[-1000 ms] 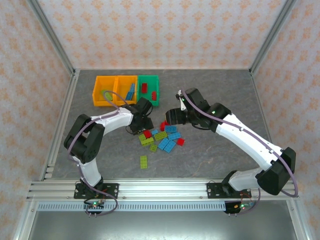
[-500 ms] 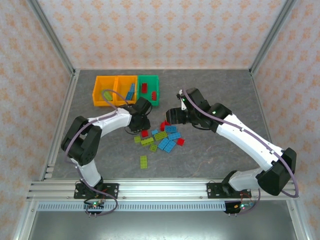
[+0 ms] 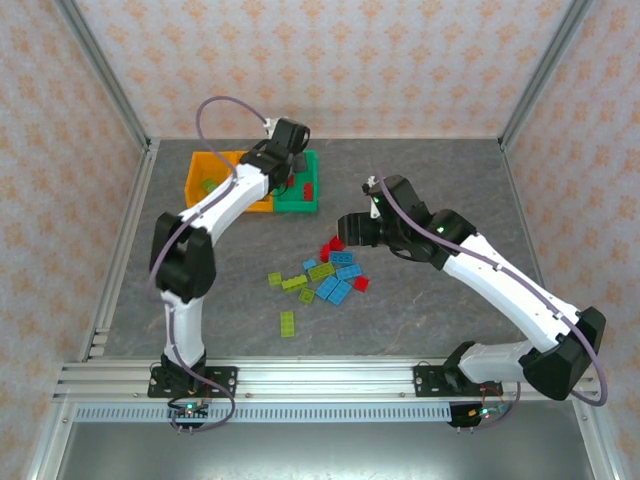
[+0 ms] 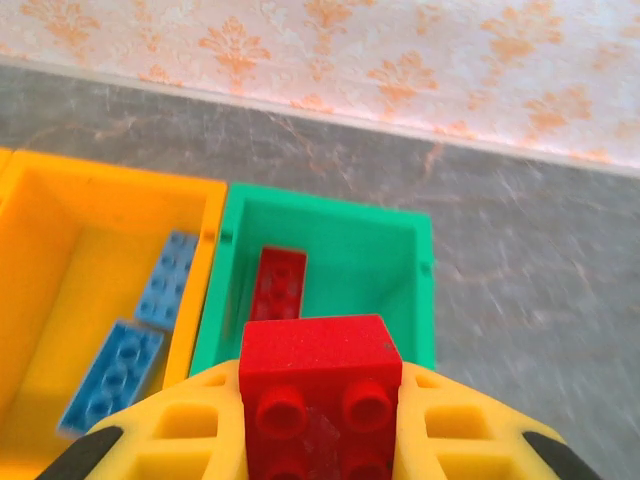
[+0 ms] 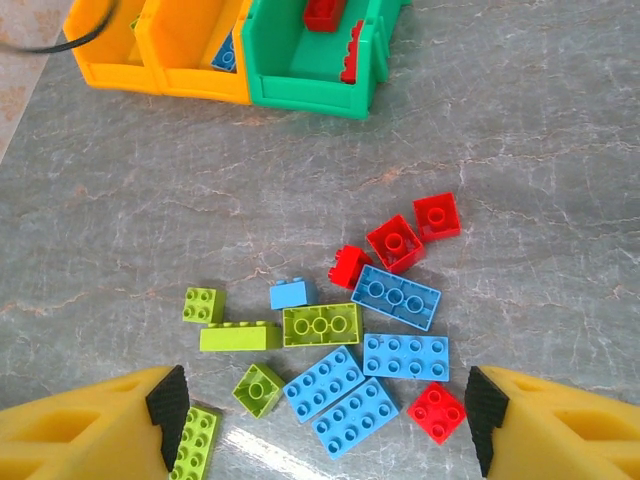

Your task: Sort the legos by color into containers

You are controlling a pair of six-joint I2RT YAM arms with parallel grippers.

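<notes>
I had the left gripper (image 4: 320, 425) clamped on a red lego (image 4: 320, 365), its yellow fingers (image 4: 180, 430) pressed against either side of the brick with the studs facing the wrist camera. It hung above the near wall of the green container (image 4: 325, 212), which held another red brick (image 4: 278, 283) lying flat on its floor. The right wrist view showed a second red piece (image 5: 352, 50) leaning against that container's wall.

The three containers stood in a joined row near the far edge of the table (image 3: 450, 180), left of centre. The green one was at the right end, and the middle orange container (image 4: 212, 195), touching it, held two blue bricks (image 4: 110, 375). The orange container at the left end (image 3: 197, 165) held something lime green, too small to make out.

The right gripper (image 5: 325, 412) hovered with its fingers well apart and nothing between them, over the loose pile (image 3: 325, 275) in the middle of the table. The pile was a mix of colours:
- red pieces (image 5: 394, 243) on its far side
- blue plates (image 5: 405, 357) toward the right
- lime green ones (image 5: 321, 325) to the left

One lime green brick (image 3: 287, 323) lay apart from the rest, nearer the table's near edge.
</notes>
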